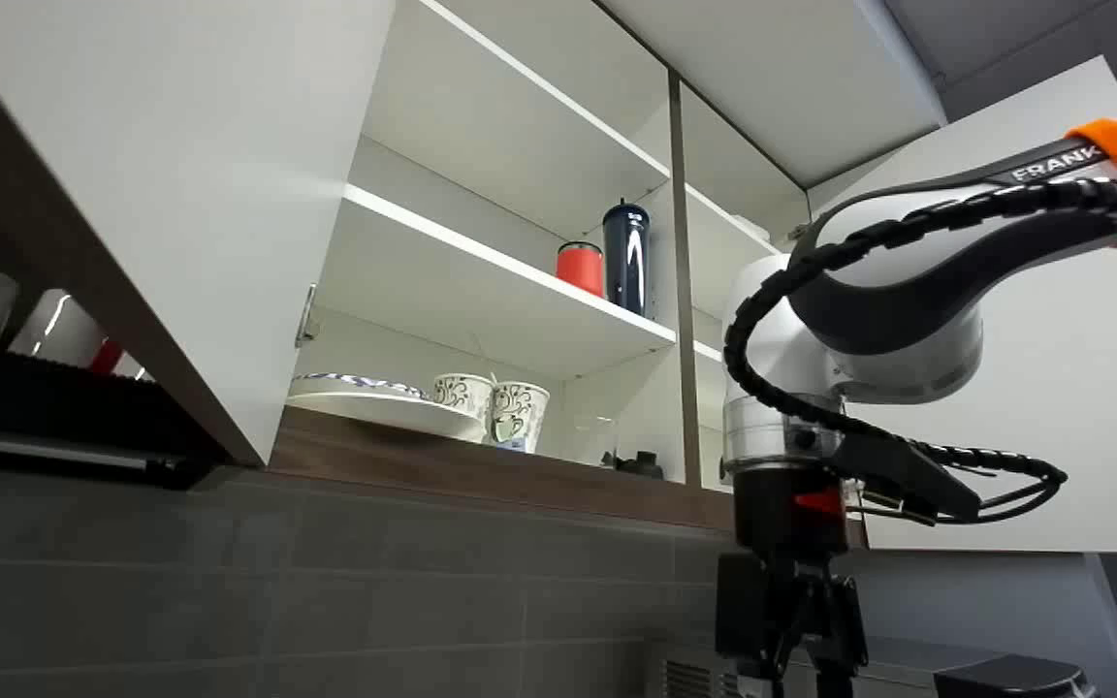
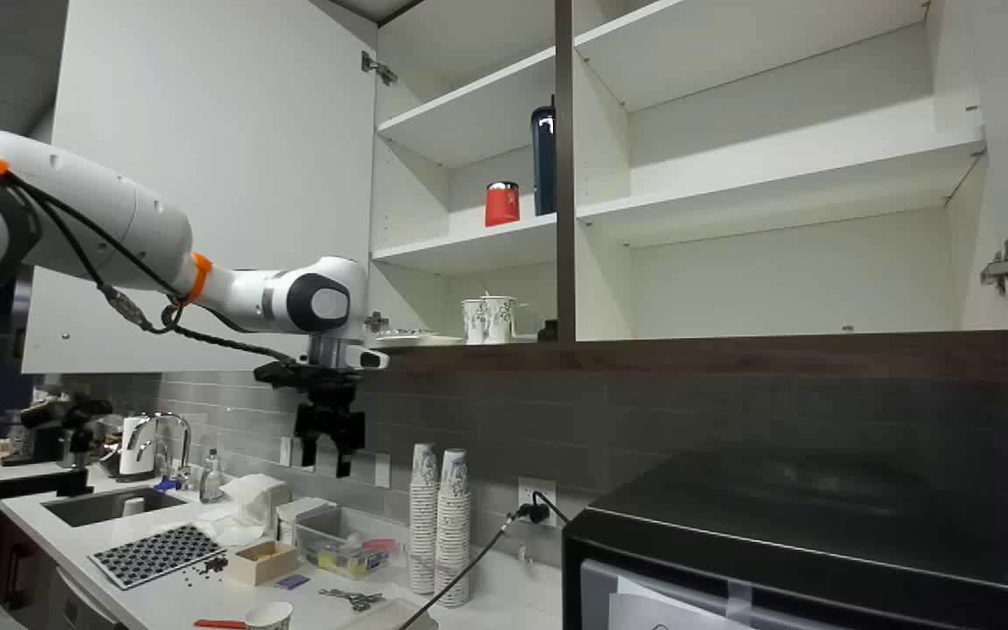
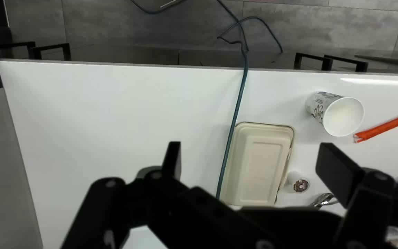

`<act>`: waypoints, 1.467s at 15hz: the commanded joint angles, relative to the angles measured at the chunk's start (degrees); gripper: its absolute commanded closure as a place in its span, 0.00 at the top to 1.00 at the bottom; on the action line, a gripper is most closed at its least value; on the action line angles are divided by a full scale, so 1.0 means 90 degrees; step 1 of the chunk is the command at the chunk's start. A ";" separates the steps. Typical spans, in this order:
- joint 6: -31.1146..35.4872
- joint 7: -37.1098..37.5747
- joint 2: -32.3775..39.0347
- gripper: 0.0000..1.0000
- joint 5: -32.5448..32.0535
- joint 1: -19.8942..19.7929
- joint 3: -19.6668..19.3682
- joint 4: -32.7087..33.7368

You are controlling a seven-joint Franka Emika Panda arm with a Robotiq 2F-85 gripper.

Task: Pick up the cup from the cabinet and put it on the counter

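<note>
1. The cup (image 1: 522,415) stands upright on the lowest level of the cabinet (image 1: 520,482), pale with a dark scrolled pattern. A twin cup (image 1: 462,391) stands right by it; which of the two is meant, I cannot tell.
2. Plates (image 1: 403,411) lie near the pair, one with a blue-marked rim.
3. Farther along the same level sits a dark thing (image 1: 641,465), too small to make out.
4. On the shelf (image 1: 500,260) above, in both exterior views, a red cup (image 1: 580,269) stands just beside a tall bottle (image 1: 627,257).
5. The cabinet's doors (image 1: 180,174) are swung open.
6. The gripper (image 2: 326,462) hangs pointing down, lower than the cabinet and above the table (image 3: 116,114). Its jaws are spread wide, well apart from the cups in the cabinet.
7. On the table, an upright paper cup (image 3: 344,116) stands just beside a red stick (image 3: 389,125). A cable (image 3: 231,133) crosses the surface along one side of a tan box (image 3: 261,169).
8. In an exterior view, two tall stacks (image 2: 423,534) of cups stand near the wall; a tray (image 2: 157,556) of dark cells lies nearer the sink (image 2: 88,512).
</note>
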 commanded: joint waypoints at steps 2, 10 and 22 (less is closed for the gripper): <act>-0.0012 0.0004 0.0006 1.00 -0.0007 0.0012 -0.0011 0.0013; -0.0344 0.1359 0.0963 1.00 0.0053 -0.0340 0.0041 0.1049; -0.0925 0.2415 0.1463 1.00 0.0483 -0.0281 -0.0070 0.2399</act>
